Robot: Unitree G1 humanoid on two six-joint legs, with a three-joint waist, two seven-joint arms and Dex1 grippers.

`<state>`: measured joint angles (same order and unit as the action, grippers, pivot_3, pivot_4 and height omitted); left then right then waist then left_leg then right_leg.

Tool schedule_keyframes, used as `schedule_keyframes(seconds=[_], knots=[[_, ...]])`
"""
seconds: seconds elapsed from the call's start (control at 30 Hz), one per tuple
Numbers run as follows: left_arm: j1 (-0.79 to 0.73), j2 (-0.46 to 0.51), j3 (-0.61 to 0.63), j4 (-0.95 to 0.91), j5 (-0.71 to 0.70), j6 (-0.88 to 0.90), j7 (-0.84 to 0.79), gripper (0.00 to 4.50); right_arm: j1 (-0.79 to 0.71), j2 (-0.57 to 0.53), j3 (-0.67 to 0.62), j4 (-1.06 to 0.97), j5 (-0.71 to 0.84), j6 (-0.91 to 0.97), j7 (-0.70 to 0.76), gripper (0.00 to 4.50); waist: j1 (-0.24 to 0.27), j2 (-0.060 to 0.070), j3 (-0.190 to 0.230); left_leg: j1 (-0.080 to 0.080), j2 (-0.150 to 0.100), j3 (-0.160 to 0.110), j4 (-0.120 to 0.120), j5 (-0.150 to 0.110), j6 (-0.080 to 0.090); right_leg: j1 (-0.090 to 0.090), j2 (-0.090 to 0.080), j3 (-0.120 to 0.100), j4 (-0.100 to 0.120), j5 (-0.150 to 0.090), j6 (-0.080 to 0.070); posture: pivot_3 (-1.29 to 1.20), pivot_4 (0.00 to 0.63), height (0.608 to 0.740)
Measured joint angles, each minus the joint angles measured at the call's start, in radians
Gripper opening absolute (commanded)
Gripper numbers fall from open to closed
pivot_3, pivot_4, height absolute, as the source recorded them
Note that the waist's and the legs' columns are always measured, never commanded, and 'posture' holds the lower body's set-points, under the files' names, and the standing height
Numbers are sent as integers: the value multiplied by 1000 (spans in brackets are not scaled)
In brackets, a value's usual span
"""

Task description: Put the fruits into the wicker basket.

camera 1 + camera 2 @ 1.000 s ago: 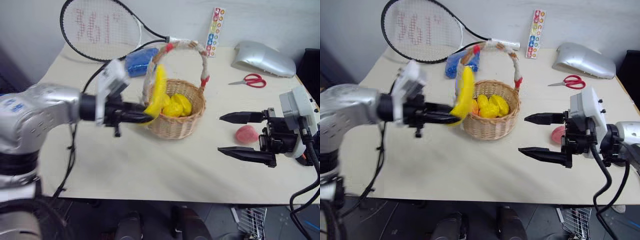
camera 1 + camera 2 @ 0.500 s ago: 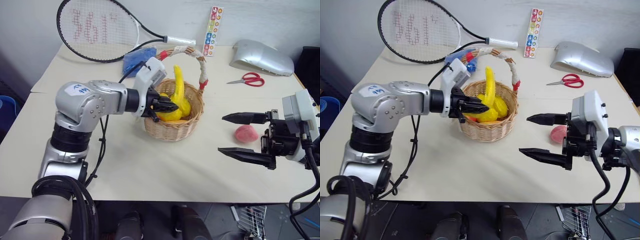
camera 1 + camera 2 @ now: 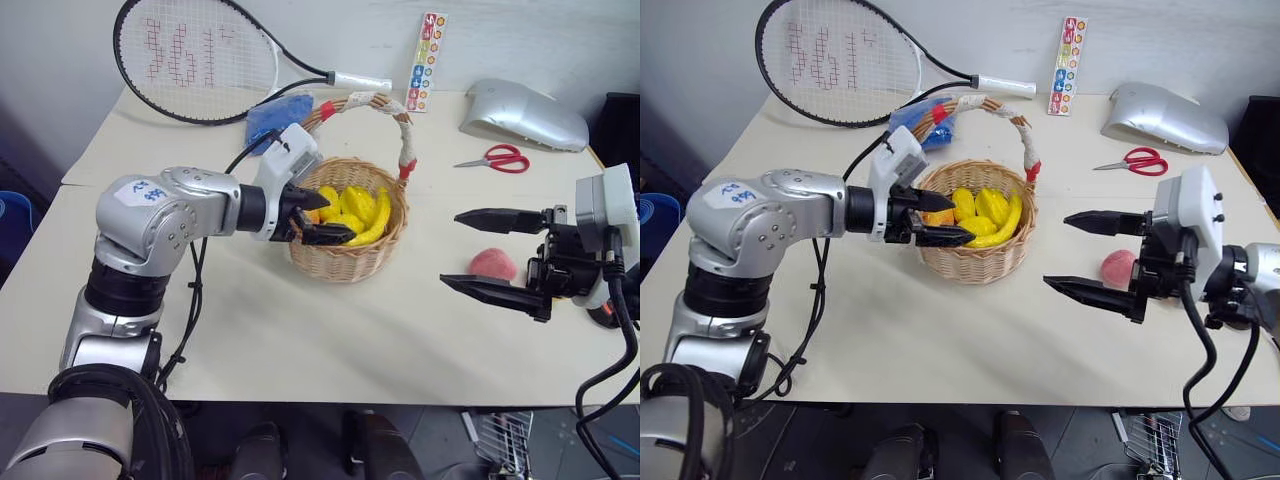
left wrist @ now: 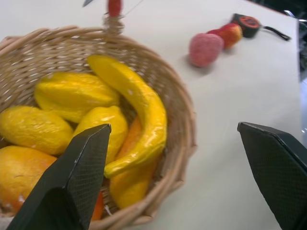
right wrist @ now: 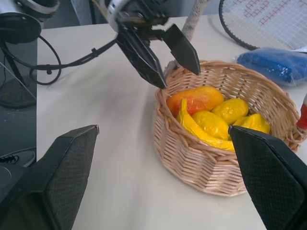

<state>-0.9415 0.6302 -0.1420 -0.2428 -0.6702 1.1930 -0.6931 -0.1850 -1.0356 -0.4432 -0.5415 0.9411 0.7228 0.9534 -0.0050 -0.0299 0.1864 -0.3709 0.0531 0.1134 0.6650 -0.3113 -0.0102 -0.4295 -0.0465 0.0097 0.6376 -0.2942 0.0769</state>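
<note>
With both sets of jaws standing wide and empty, left gripper point(image 3: 936, 228) poised at the near rim of the wicker basket point(image 3: 980, 262) where the banana point(image 4: 139, 120) lies among the other fruits, right gripper point(image 3: 1088, 252) facing the pink peach-like fruit point(image 3: 1118, 268) on the desk point(image 3: 940, 330), ready for taking next.

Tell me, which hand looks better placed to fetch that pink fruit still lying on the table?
The right hand, probably. It hangs open right beside the pink fruit, its fingers pointing toward the wicker basket. The left hand is open over the basket, where the banana already lies.
</note>
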Motion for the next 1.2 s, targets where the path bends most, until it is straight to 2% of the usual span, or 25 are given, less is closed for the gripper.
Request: schedule_keyframes(seconds=[0.1, 0.23, 0.37, 0.53, 0.57, 0.73, 0.87, 1.0, 1.2], knots=[[83, 48, 62, -62, -18, -104, -100, 4282, 83, 13, -46, 29, -24, 2, -15, 4500, 2, 0, 0, 0, 1, 0, 0, 0, 0, 0, 0, -1, 0, 0, -1, 0, 150, 740], [204, 103, 199, -70, -59, -298, -286, 4282, 262, 56, -186, 74, -96, 1, -38, 4500, 4, 0, 0, 0, -3, 0, 1, 0, 0, 1, 1, -1, 0, 0, -1, 0, 150, 740], [305, 178, 242, -61, -61, -429, -464, 4282, 452, 107, -354, 120, -149, 5, -33, 4500, 6, 0, 0, 0, -4, -1, 1, 0, 1, 2, 1, -1, -1, 0, -1, 0, 150, 740], [307, 180, 263, -51, -141, -425, -526, 4282, 641, 126, -537, 188, -196, 1, 29, 4500, 4, 0, 0, 1, -5, -2, 1, -3, 8, 4, 1, -2, -2, 0, 0, 0, 150, 740], [300, 169, 264, -47, -156, -414, -521, 4399, 668, 126, -557, 217, -208, 4, 35, 4500, 4, 0, 0, 1, -5, -2, 1, -3, 8, 4, 0, -2, -2, 0, 1, 0, 150, 740], [289, 155, 253, -59, -226, -351, -512, 4399, 720, 121, -583, 309, -262, -2, 77, 4500, -11, 0, 0, 2, -4, -2, -1, -3, 7, 4, 2, -1, -2, 0, 0, 0, 150, 740], [288, 127, 246, -75, -229, -355, -463, 4399, 609, 64, -502, 366, -316, -50, 78, 4500, -30, 0, 0, 3, -4, -1, 0, -3, 7, 5, 2, 0, -1, 0, 1, 0, 150, 740], [283, 108, 233, -101, -229, -357, -422, 4399, 312, 31, -269, 464, -369, -117, 30, 4500, -38, 1, 0, 3, -5, -2, -1, 1, 1, 4, 3, 0, -1, 0, 1, 0, 150, 740], [281, 105, 227, -111, -219, -366, -379, 4399, 8, 70, 52, 623, -485, -182, -27, 4500, -22, 3, 0, 1, -4, -2, -1, 2, -1, 1, 3, 0, 0, 0, 0, 0, 150, 740]])
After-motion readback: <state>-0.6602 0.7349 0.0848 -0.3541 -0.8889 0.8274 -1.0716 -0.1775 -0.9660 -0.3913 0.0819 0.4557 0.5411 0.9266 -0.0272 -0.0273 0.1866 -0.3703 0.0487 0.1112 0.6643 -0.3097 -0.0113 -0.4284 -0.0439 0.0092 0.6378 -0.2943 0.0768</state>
